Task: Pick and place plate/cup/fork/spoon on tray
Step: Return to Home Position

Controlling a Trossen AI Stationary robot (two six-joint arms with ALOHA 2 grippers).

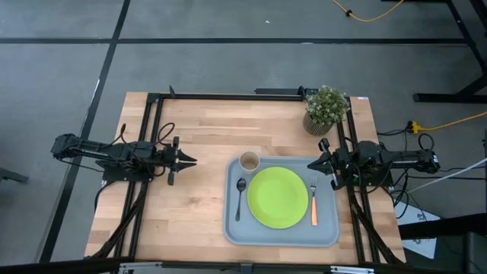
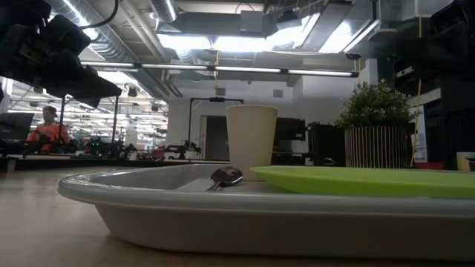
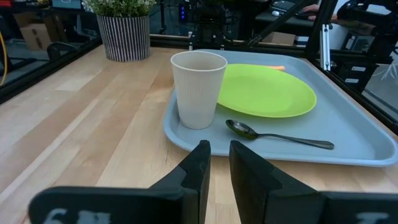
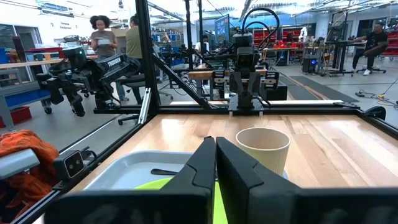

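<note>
The grey-blue tray point(image 1: 232, 228) lies on the table's near right part. On it rest the lime-green plate point(image 1: 278, 197) in the middle, the tan cup point(image 1: 249, 161) upright at the far left corner, the dark spoon point(image 1: 240, 196) left of the plate and the orange-handled fork point(image 1: 313, 201) right of it. My left gripper point(image 1: 193, 160) is slightly open and empty, left of the tray, above the wood. My right gripper point(image 1: 310, 165) is shut and empty, at the tray's far right corner. The cup point(image 3: 198, 88), the plate point(image 3: 267, 90) and the spoon point(image 3: 277, 135) show in the left wrist view.
A potted green plant point(image 1: 326, 109) stands at the table's far right corner, just beyond my right arm. Black frame rails point(image 1: 228, 96) run along the table's far edge and sides. Bare wood point(image 1: 190, 213) lies left of the tray. People point(image 4: 102, 37) stand in the room beyond.
</note>
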